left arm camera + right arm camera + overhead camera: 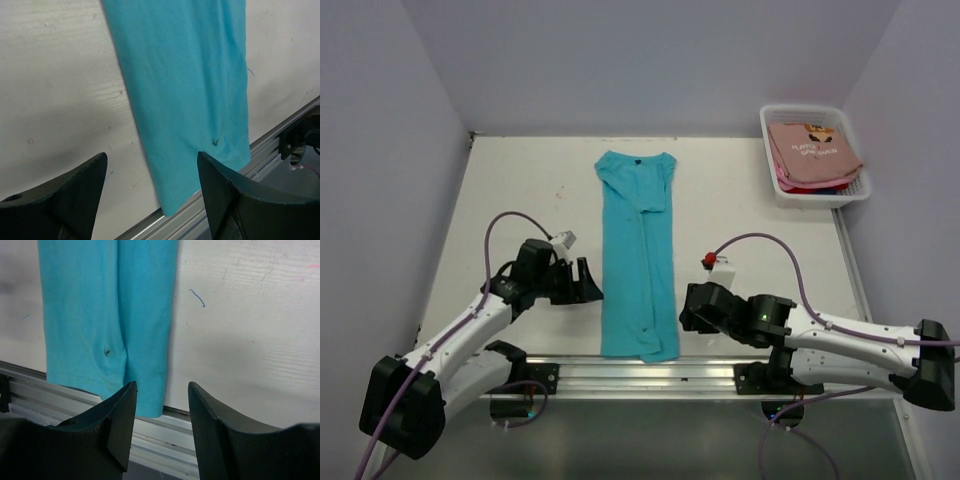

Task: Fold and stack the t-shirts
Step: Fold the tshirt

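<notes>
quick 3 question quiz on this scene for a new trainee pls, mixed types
1. True or false: the teal t-shirt lies on the table folded into a long narrow strip.
2. Where is the salmon-pink t-shirt? A) in the white basket B) at the near edge of the table C) on top of the teal t-shirt
3. Fill in: the left claw and the right claw are both ___ and hold nothing.

Key: 1 true; 2 A; 3 open
</notes>
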Robot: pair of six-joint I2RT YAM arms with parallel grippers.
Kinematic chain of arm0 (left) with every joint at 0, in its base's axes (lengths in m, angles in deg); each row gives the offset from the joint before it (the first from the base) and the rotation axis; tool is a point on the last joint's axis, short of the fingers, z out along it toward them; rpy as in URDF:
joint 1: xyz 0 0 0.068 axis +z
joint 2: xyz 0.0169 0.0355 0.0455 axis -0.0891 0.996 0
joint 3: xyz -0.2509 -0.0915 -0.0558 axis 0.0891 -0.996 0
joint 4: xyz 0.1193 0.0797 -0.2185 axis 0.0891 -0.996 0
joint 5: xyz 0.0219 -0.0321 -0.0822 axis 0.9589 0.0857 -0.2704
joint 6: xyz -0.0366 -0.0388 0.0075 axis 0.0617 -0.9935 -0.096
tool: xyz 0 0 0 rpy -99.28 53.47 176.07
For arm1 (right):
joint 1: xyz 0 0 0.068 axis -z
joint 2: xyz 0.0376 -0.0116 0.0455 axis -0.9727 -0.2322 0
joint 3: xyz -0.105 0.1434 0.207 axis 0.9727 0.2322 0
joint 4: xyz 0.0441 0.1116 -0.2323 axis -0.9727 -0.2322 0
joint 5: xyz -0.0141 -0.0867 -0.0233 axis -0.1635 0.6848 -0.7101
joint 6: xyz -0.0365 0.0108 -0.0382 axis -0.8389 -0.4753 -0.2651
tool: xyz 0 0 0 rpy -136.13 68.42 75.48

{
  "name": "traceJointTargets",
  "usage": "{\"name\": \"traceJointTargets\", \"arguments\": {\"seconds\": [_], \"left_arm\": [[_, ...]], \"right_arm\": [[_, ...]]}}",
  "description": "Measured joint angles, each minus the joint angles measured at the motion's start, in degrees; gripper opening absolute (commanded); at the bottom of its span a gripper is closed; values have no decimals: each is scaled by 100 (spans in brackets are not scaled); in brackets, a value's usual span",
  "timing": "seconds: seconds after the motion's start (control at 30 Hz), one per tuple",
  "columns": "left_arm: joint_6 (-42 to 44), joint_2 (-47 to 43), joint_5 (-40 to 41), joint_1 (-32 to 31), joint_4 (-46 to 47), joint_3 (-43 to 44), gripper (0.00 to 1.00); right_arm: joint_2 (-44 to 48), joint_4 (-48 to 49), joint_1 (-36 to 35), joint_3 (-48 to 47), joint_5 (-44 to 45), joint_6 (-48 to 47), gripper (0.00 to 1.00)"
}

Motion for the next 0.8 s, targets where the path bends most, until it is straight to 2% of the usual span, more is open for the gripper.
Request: {"name": "traceJointTargets", "arguments": {"seconds": [0.17, 0.33, 0.6, 0.8], "left_arm": [[-444, -160, -166, -238, 256, -660, 66], [-844, -216, -345, -564, 389, -1132, 62], [-1368, -243, -577, -966, 946, -1408, 63], [-1611, -240, -695, -1274, 1021, -1475, 64]], "right_arm": [[-7, 476, 0, 468, -439, 326, 49], [-302, 1012, 0, 839, -938, 619, 45], [-901, 1757, 0, 1016, -1563, 935, 42], [-979, 1941, 0, 1088, -1788, 1115, 41]]}}
